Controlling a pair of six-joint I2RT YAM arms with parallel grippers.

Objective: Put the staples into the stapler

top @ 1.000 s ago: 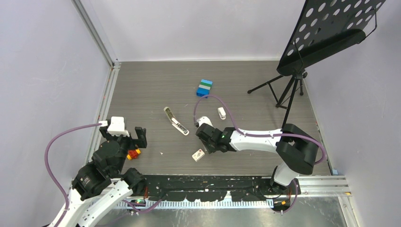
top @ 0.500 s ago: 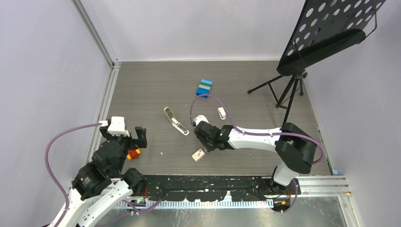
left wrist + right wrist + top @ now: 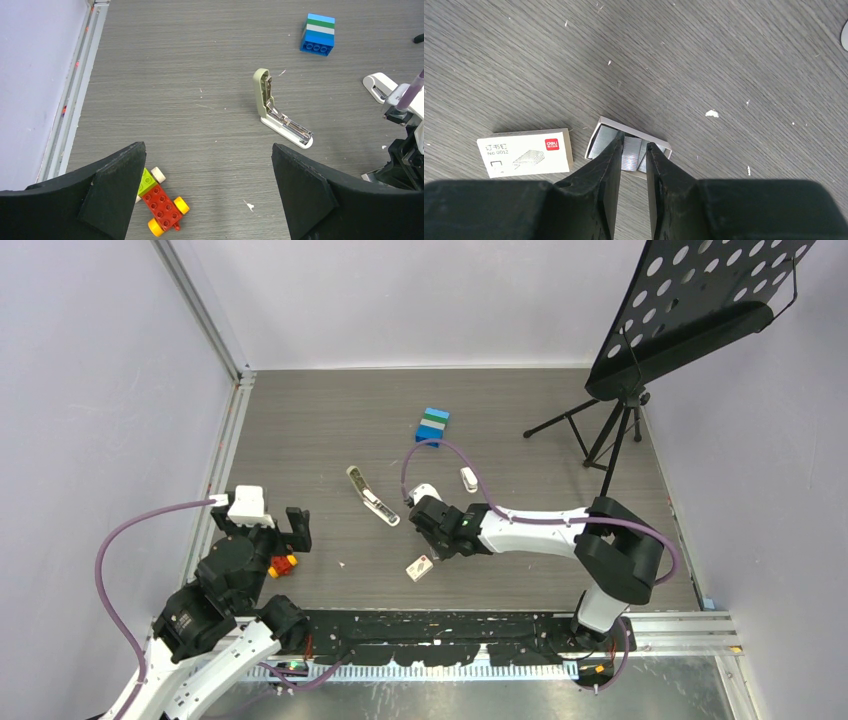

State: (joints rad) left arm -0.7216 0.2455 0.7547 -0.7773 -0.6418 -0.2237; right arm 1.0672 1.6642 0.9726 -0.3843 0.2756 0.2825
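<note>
Olive-beige stapler [image 3: 258, 92], red-marked white box [image 3: 525, 152]

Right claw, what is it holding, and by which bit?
The right claw straddles the middle strip of the staples in their open tray, by its long sides; whether it truly grips yet cannot be told.

Bright, even light from above — soft, short shadows; all views sharp, wrist views slightly wide-angle.

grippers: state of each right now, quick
Left gripper: open, holding nothing.
Right gripper: narrowed around the silvery-grey staples in their small white tray; firm grip cannot be told.
</note>
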